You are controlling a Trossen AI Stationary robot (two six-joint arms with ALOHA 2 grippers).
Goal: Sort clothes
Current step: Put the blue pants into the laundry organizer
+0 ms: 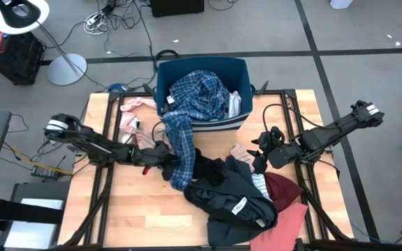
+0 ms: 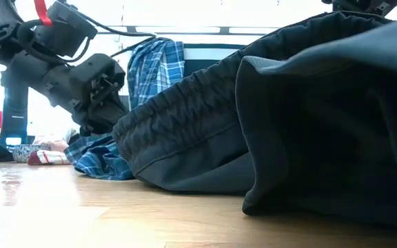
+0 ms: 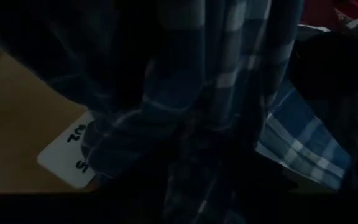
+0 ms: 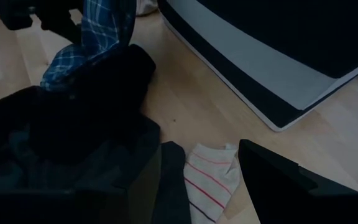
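A blue plaid shirt (image 1: 195, 94) fills the navy bin (image 1: 239, 66) and trails over its near rim down to the table (image 1: 180, 174). My left gripper (image 1: 165, 157) is at this trailing part and part open around it; it also shows in the low view (image 2: 107, 114). My right gripper (image 1: 259, 159) is open well above the table, right of the bin's near corner. A striped sock (image 4: 207, 177) lies on the wood below its fingers, untouched. A heap of dark grey and black garments (image 1: 229, 195) lies on the table's near middle. My left gripper is around the trailing part of the plaid shirt (image 3: 197, 124), just above the table. It comes slanting down from the table's left. The cloth covers the fingers in the wrist view, its folds gathered toward them. The shirt's lower end (image 2: 98, 158) lies on the table.
A pink garment (image 1: 132, 115) lies at the far left beside the bin. A maroon piece (image 1: 285, 187) and a salmon pink one (image 1: 292, 219) lie at the near right. A white written card (image 3: 67, 155) lies on the wood. The dark grey garment (image 2: 288, 117) fills the low view.
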